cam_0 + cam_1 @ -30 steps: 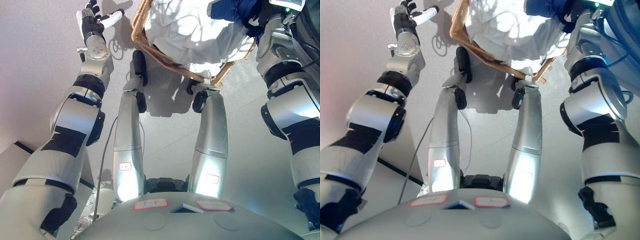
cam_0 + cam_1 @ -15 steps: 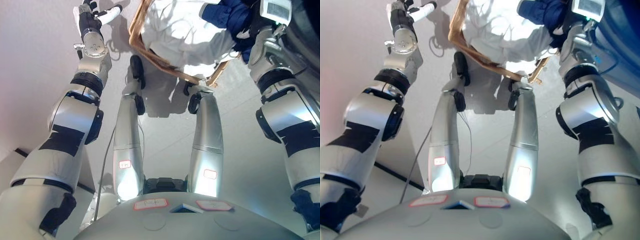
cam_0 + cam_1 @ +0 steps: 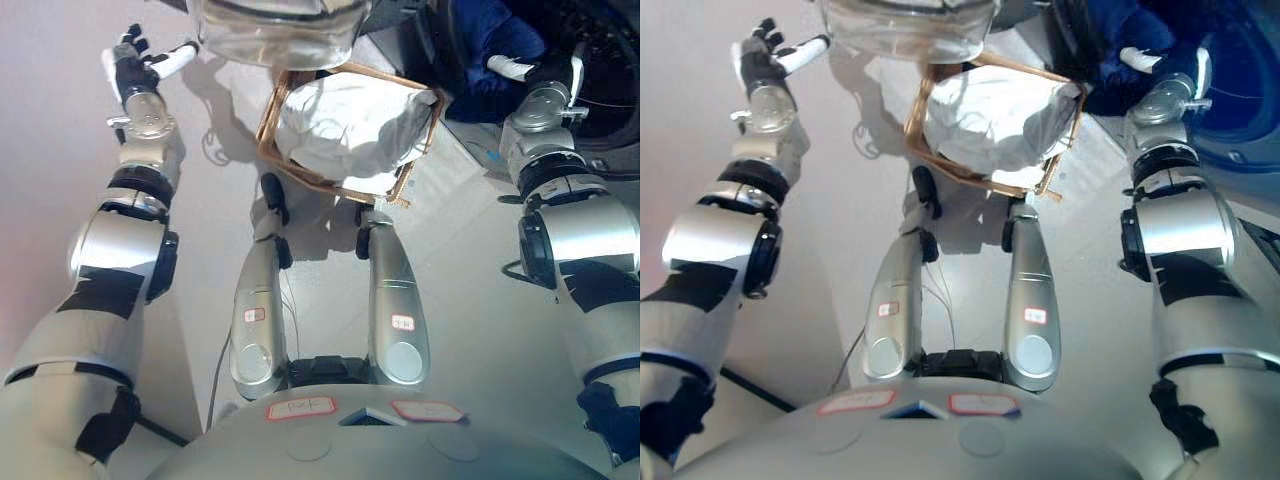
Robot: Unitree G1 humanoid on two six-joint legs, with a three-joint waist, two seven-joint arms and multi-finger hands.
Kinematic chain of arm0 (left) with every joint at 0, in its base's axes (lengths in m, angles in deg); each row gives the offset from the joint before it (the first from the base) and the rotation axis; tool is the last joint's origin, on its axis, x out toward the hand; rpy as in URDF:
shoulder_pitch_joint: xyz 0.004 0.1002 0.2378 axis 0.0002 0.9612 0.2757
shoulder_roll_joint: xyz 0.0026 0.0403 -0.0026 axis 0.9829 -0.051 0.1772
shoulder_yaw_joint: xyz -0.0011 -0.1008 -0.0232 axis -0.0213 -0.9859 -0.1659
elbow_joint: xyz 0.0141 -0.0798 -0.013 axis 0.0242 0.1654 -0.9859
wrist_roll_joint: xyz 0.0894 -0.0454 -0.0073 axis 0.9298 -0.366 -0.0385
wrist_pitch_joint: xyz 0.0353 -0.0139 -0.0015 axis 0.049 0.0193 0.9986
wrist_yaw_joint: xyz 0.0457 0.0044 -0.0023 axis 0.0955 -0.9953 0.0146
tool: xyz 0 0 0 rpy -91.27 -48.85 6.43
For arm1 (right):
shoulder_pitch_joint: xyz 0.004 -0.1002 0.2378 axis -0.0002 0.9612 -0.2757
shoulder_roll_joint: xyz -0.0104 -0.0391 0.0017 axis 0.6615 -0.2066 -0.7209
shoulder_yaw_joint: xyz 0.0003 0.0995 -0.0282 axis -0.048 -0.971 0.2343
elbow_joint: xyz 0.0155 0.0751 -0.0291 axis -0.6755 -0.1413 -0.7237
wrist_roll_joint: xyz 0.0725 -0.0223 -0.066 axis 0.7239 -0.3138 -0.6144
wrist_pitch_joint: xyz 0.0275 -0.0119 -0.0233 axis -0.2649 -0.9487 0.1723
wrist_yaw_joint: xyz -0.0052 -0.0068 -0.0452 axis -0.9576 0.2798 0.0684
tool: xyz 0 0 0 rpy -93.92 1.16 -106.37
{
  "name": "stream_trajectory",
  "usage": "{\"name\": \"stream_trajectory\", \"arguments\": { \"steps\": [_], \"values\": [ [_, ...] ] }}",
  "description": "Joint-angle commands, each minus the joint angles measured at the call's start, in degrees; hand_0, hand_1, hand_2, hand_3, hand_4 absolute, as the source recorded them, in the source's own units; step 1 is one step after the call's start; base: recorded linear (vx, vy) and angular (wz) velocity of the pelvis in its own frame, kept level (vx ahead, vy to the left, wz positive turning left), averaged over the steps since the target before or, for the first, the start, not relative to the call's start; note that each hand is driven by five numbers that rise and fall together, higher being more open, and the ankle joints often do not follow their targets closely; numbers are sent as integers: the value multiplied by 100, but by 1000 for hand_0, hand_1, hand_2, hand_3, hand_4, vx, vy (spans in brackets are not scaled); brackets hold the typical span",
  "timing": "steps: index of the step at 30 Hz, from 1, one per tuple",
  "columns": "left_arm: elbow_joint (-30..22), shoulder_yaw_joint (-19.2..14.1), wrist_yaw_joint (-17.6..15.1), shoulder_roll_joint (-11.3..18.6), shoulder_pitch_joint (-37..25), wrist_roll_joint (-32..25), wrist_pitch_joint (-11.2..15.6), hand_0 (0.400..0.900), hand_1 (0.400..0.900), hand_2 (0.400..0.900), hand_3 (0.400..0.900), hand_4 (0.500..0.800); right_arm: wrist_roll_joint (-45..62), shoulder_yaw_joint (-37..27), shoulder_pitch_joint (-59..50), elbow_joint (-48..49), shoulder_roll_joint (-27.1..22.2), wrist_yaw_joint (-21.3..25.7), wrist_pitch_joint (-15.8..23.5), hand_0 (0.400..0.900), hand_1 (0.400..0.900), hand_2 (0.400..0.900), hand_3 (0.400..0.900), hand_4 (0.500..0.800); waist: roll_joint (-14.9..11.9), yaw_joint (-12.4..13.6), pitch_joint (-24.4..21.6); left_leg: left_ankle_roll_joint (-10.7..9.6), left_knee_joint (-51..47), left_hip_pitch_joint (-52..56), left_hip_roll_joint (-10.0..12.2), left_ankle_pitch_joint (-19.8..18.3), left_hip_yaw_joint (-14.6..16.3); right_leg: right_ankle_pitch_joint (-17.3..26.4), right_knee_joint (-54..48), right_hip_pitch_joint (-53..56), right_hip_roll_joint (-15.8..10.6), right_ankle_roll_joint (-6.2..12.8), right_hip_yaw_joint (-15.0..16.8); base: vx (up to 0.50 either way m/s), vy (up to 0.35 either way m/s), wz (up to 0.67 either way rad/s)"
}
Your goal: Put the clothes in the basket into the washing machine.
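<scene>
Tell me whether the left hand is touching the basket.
Apart. In the left eye view the left hand is raised with fingers spread, and bare floor shows between it and the basket holding the white cloth.

Floor (image 3: 40, 150): a smooth, pale grey surface with a faint sheen. It lies beneath and on every side of the left hand (image 3: 135, 65). Below the right hand (image 3: 535, 72) it looks brighter, and faint slanting lines cross it there.
</scene>
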Motion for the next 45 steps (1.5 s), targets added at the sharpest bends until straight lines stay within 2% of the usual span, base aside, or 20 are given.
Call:
{"name": "stream_trajectory", "arguments": {
  "steps": [1,5,8,12,20,21,22,23,35,45],
  "values": [
    [472,-235,-177,252,257,-187,474,900,900,900,900,800,1739,-249,369,130,-180,393,1052,400,400,400,400,500,199,55,-851,-264,-363,250,-217,-272,8,731,-1273,469,266,230,-186,20,-12,-12],
    [489,-191,-183,276,138,-293,481,900,900,900,900,800,2565,-521,242,185,-278,191,1282,400,400,400,400,500,317,77,-855,-287,-473,293,-204,-213,44,700,-1277,457,261,215,-164,34,-21,-5],
    [448,-150,-180,338,-28,-434,462,900,900,900,900,800,3224,-556,-22,665,-368,82,1596,400,400,400,400,500,507,95,-811,-326,-548,272,-187,-139,62,647,-1213,392,265,201,-149,33,-28,-1],
    [452,-133,-171,357,-103,-507,469,900,900,900,900,800,3347,-488,-244,743,-456,-45,1600,400,400,400,400,500,607,132,-778,-352,-603,259,-151,-91,80,579,-1130,336,262,196,-137,59,-30,-4],
    [629,30,-46,492,-457,-515,396,900,900,900,900,800,2632,206,-965,507,-908,-48,1237,400,400,400,400,500,730,235,-826,-427,-723,379,-108,-3,18,400,-911,284,269,154,-191,62,-40,6],
    [659,62,-28,509,-528,-515,383,900,900,900,900,800,2554,288,-1051,461,-932,-61,1189,510,510,510,510,566,721,238,-831,-438,-773,397,-106,30,5,396,-914,284,272,154,-198,43,-47,8],
    [662,85,-19,509,-575,-503,378,900,900,900,900,800,2492,323,-1100,427,-962,-70,1144,647,647,647,647,648,725,243,-831,-446,-828,425,-108,53,-6,391,-923,288,271,156,-207,39,-44,7],
    [695,134,-7,519,-664,-506,369,900,900,900,900,800,2432,444,-1199,352,-972,-73,1115,900,900,900,900,800,719,248,-828,-458,-880,439,-102,87,-4,391,-926,278,280,151,-219,35,-35,5],
    [845,271,111,623,-1000,-400,278,900,900,900,900,800,1416,1149,-1473,-119,-1052,-294,614,900,900,900,900,800,662,272,-842,-461,-1026,476,-96,145,-78,397,-915,201,321,113,-246,13,-11,2],
    [811,179,334,657,-879,-302,296,900,900,900,900,800,751,1755,-1411,-281,-1157,-952,382,900,900,900,900,800,517,315,-886,-406,-879,409,-156,62,-167,486,-974,219,310,93,-269,-7,2,1]
  ]
}}
